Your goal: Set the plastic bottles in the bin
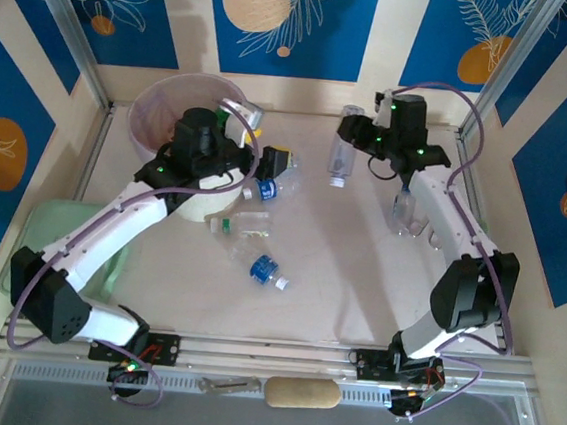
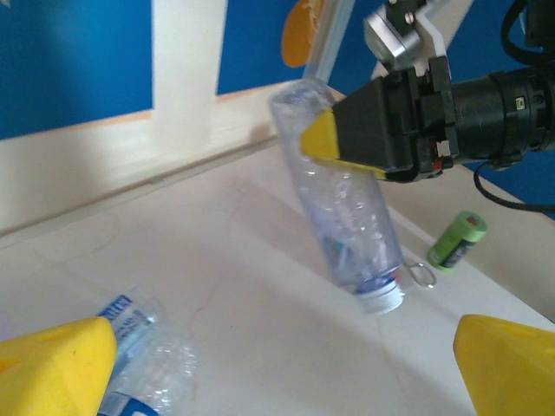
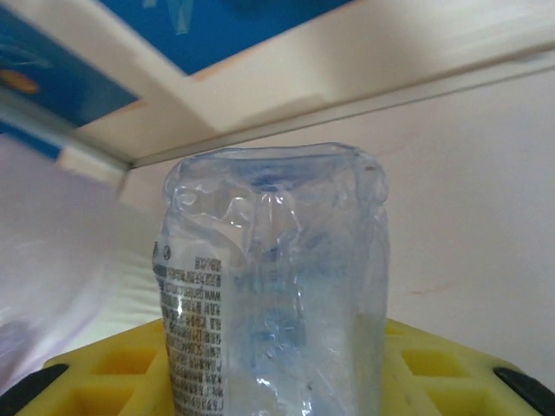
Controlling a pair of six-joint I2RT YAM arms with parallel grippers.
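pale beige table (image 1: 337, 278), blue leaf-print walls (image 1: 312, 24). well right of the bin (image 1: 158, 105), the right gripper (image 1: 347, 143) pinches a clear bottle (image 1: 340, 158). left gripper (image 1: 282, 162) spread wide just beside the bin; loose bottles (image 1: 266, 269) near it.

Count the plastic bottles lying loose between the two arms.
3: a crumpled bottle beside the left gripper, a green-capped bottle at mid-table, a blue-labelled bottle closest to the front. The left arm may hide others.

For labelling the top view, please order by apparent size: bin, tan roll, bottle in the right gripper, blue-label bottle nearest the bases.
1. Bin.
2. Tan roll and gripped bottle: alike, and the roll lies nearer the camera, so unranked.
3. Blue-label bottle.
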